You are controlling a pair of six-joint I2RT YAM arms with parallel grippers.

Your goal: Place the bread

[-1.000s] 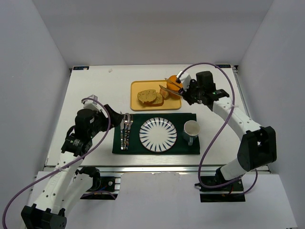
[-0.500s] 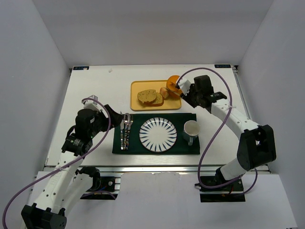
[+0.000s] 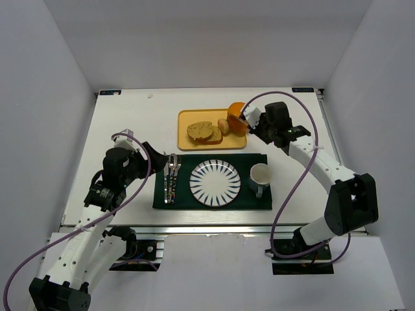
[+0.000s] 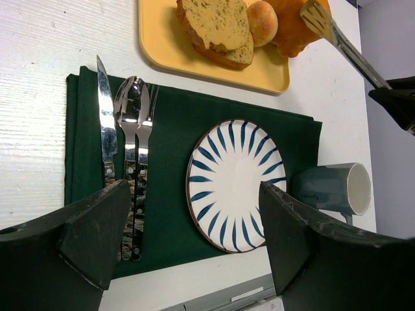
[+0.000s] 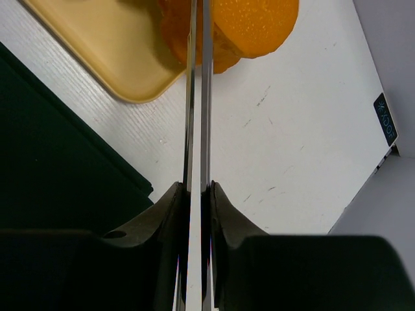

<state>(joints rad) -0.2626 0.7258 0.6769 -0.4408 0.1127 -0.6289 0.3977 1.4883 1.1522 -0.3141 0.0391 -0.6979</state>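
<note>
Left gripper (image 4: 194,230) gapes wide above the green napkin (image 3: 163,197). The yellow tray (image 3: 185,120) holds two overlapping bread slices (image 3: 200,130), a bun (image 3: 223,125) and an orange piece of bread. Right gripper (image 5: 194,194) is clamped on closed tongs (image 5: 198,97) that reach over the orange piece.

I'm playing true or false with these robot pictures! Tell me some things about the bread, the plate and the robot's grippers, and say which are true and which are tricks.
1. A bread slice lies on the striped plate. False: nothing is on the plate, and both bread slices lie on the yellow tray.
2. The right gripper squeezes metal tongs shut. True.
3. The mug stands left of the plate. False: it stands on the right, and the cutlery lies on the left.
4. The left gripper is open and holds nothing. True.
</note>
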